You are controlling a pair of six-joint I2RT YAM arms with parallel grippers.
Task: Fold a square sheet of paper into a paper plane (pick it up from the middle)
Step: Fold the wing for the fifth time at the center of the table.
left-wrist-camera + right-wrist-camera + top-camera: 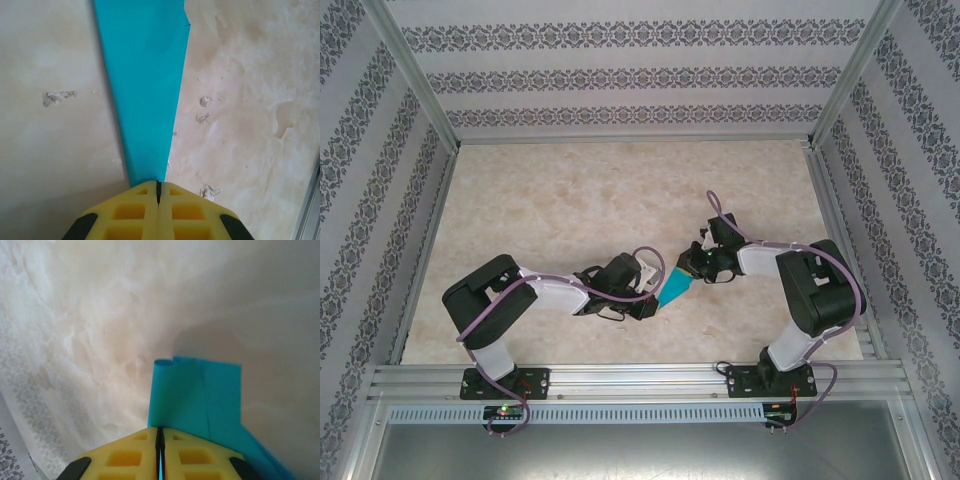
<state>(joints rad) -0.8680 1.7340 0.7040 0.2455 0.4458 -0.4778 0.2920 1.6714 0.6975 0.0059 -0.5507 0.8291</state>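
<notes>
Left fingers (135, 210) at seven o'clock and right fingers (190, 455) at one clamp the paper plane (145, 75), so opposing pulls could tear it.

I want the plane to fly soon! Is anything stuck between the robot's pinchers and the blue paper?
Nothing visible is in the way. The left gripper is shut right on the narrow end of the paper plane, and the right gripper is shut on its wider end.
</notes>
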